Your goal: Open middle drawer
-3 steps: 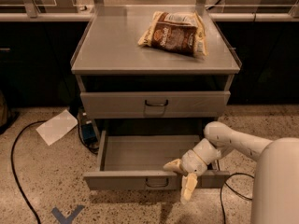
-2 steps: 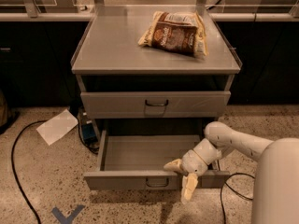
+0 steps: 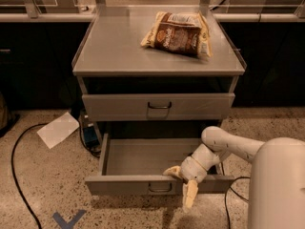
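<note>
The middle drawer point(image 3: 143, 157) is a wide, shallow grey metal drawer, pulled far out below the closed upper drawer point(image 3: 119, 107). Its inside looks empty. Its small dark wire handle point(image 3: 159, 189) sits at the centre of the front panel. My gripper point(image 3: 178, 188) is at the drawer's front rim, just right of the handle. It is open, with one cream finger point(image 3: 172, 171) over the rim and the other finger point(image 3: 189, 197) hanging down in front of the panel. The lowest drawer is hidden under the open one.
A brown snack bag point(image 3: 177, 33) lies on the cabinet top point(image 3: 114, 46). A white sheet of paper point(image 3: 58, 129) and a black cable point(image 3: 19, 175) lie on the speckled floor to the left. My white arm and body point(image 3: 274, 180) fill the right foreground.
</note>
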Available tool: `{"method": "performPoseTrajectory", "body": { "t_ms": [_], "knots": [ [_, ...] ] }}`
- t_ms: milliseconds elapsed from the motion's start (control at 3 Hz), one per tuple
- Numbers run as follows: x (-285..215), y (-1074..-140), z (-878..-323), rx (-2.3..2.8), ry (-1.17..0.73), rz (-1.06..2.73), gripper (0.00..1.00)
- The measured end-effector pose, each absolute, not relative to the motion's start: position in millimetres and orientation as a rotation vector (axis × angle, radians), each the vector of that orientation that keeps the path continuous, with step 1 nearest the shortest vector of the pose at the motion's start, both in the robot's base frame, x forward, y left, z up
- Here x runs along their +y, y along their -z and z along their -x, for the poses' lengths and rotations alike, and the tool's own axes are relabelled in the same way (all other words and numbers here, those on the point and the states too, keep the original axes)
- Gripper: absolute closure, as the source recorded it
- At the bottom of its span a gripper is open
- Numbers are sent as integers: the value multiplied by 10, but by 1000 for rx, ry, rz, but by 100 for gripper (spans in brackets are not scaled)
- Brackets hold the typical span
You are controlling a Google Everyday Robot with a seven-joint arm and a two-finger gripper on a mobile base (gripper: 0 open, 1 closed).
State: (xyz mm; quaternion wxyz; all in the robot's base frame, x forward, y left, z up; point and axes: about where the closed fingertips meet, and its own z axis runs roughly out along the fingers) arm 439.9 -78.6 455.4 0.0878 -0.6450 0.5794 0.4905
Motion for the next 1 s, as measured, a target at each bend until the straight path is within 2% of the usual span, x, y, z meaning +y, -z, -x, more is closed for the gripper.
{"method": "performPoseTrajectory", "body": {
  "t_ms": [333, 1000],
  "knots": [
    [-790, -4695, -4162, 1697, -1493, 1914, 0],
    [-790, -4635, -4098, 1687, -1513, 1891, 0]
  ]
}}
